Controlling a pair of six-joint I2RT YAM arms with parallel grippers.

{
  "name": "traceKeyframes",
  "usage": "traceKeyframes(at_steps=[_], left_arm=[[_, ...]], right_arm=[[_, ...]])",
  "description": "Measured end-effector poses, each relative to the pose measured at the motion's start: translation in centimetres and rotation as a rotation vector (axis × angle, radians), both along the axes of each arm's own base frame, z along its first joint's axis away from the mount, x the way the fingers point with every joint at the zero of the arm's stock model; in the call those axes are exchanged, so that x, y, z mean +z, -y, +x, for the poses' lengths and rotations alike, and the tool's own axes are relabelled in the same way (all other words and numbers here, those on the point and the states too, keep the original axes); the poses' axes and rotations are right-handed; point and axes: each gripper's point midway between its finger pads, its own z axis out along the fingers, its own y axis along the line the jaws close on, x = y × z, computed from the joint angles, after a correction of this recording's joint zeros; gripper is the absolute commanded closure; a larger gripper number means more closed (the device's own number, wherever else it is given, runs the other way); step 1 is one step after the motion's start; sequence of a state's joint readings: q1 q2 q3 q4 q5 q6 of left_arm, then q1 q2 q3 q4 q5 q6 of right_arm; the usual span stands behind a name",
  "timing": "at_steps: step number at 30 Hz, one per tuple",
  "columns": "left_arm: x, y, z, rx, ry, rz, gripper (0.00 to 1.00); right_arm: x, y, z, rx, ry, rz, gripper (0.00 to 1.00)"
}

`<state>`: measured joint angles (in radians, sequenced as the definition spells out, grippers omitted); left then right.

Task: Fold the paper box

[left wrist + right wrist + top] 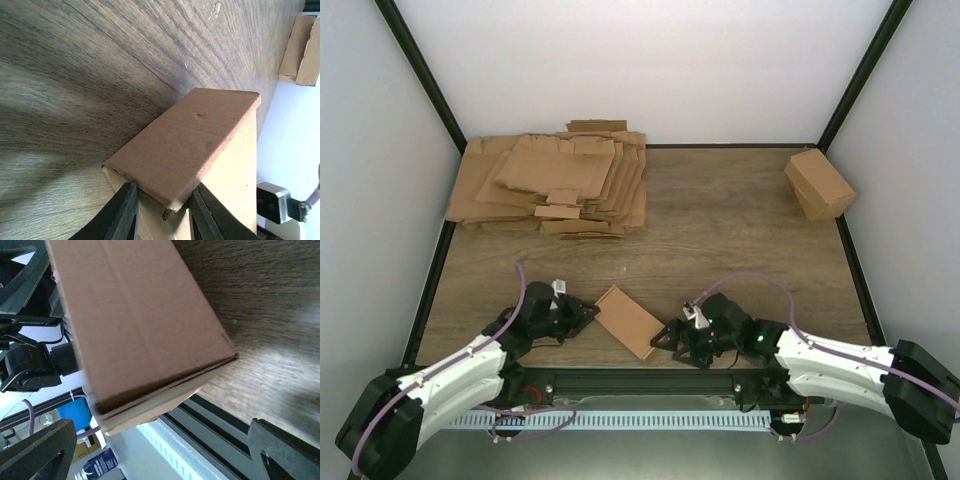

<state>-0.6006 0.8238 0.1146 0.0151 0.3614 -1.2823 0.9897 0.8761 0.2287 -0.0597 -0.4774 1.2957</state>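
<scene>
Lying askew near the front edge of the table (720,230), between the two arms: the paper box (630,322). It is plain brown cardboard, a long flat-sided carton. Faint creases run lengthwise along the broad face, and there is one small dark fleck on top. Layered edges show at the end nearest the right wrist camera. A blue bottle (97,462) below the table edge carries a pale label, too blurred to read. Left gripper (588,316): fingers (125,217) drawn narrow, pinching the box's end corner between them. Right gripper (667,337): fingers (37,450) spread wide, the box's other end over the gap between them, apart from both as far as shows.
</scene>
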Motion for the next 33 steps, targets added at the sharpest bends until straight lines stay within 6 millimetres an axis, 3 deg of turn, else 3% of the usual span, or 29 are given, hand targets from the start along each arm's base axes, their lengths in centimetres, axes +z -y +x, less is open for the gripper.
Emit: traceKeyframes(at_steps=[8, 17, 25, 33], left_arm=[[0.0, -0.2, 0.0, 0.022, -0.019, -0.029, 0.76], [0.1, -0.4, -0.1, 0.042, -0.034, -0.056, 0.76], [0.2, -0.6, -0.3, 0.068, -0.043, -0.090, 0.76], [0.2, -0.8, -0.6, 0.090, -0.057, -0.116, 0.75]], right_arm=[[-1.4, -0.1, 0.6, -0.076, 0.030, 0.081, 0.12], [1.2, -1.9, 1.6, -0.127, 0.150, 0.219, 0.22], [1.1, -2.2, 1.9, -0.160, 0.186, 0.225, 0.24], [0.5, -2.4, 2.3, -0.175, 0.212, 0.191, 0.38]])
